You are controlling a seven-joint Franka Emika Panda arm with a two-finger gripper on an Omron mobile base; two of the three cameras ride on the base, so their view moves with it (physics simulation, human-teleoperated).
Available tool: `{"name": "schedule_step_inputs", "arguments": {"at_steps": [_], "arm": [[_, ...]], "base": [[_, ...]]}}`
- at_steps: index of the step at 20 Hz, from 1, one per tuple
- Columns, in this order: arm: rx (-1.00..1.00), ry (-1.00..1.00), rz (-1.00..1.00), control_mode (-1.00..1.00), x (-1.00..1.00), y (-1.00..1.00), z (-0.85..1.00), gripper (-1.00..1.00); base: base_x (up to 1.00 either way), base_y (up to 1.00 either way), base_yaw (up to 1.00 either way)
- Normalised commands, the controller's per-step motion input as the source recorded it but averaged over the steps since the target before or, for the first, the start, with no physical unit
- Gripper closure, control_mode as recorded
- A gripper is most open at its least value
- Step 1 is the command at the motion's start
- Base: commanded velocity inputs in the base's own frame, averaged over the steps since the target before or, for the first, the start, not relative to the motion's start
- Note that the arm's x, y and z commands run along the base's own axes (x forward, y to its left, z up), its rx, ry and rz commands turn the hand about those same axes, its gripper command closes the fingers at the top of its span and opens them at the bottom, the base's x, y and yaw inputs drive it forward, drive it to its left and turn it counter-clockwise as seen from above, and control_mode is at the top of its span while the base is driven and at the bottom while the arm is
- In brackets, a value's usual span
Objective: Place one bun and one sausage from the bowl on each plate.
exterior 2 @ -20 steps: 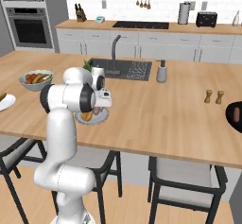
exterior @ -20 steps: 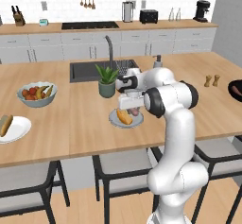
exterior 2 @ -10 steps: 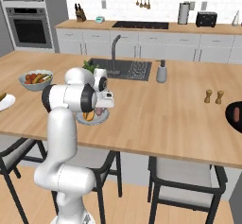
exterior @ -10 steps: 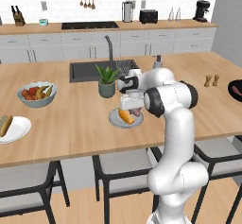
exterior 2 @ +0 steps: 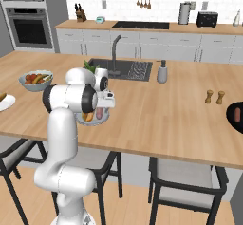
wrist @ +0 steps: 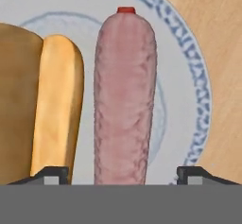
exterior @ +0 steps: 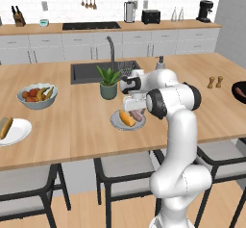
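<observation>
Where the wooden island counter (exterior: 72,126) nears its front edge, a small round plate (exterior: 116,123) with a blue patterned rim carries one bun (exterior: 126,118) and one pink sausage (exterior: 137,116), lying side by side, the sausage flat on the plate. The gripper (exterior: 132,109) hangs just above this plate, its jaws spread wide with a fingertip (wrist: 52,175) on each side of the sausage, pinching nothing. A second white plate (exterior: 19,133), well to the left, holds a bun. The black bowl (exterior: 238,91) sits at the counter's far right edge with a sausage inside. Also on the counter: a white fruit bowl (exterior: 37,96), a potted plant (exterior: 108,81) and two shakers (exterior: 215,82).
</observation>
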Motion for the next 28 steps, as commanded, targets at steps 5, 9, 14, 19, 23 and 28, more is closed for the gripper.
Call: {"name": "schedule_step_inputs", "arguments": {"at_steps": [5, 9, 14, 19, 23, 28], "arm": [[0.00, 0.00, 0.00, -1.00, 0.00, 0.00, 0.25, -1.00], [0.00, 0.00, 0.00, -1.00, -0.25, 0.00, 0.62, -1.00], [0.00, 0.00, 0.00, -1.00, -0.98, -0.02, 0.43, -1.00], [0.02, -0.01, 0.00, -1.00, -1.00, -0.11, 0.12, -1.00], [0.01, -0.05, 0.00, -1.00, -1.00, -0.12, -0.08, -1.00], [0.02, -0.03, 0.00, -1.00, -1.00, -0.20, -0.09, -1.00]], "base": [[0.00, 0.00, 0.00], [0.00, 0.00, 0.00], [0.00, 0.00, 0.00], [0.00, 0.00, 0.00], [0.00, 0.00, 0.00], [0.00, 0.00, 0.00]]}}
